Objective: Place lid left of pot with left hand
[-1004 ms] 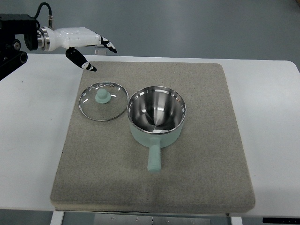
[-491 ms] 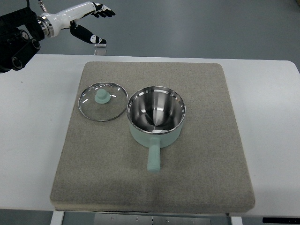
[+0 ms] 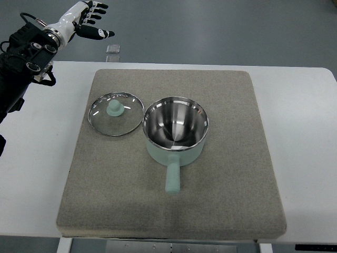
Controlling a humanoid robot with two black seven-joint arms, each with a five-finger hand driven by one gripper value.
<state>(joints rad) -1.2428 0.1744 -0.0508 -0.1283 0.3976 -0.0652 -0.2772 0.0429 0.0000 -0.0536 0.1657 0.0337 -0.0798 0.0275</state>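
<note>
White table, grey floor

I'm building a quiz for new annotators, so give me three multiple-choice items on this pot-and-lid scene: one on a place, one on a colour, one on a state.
1. Where does the lid lie relative to the pot?
A. On top of it
B. On the mat at its left, rims about touching
C. Off the mat, on the white table

2. What colour is the lid's knob?
A. Pale green
B. Red
C. Black

3. What is the left hand doing?
A. Gripping the lid's knob
B. Holding the pot's handle
C. Raised at the upper left with fingers spread, holding nothing

Answers: 1 B, the glass lid rests flat on the grey mat beside the pot's left rim. 2 A, the knob matches the pot's pale green body. 3 C, the hand is clear of the mat and nothing is in its fingers.
</note>
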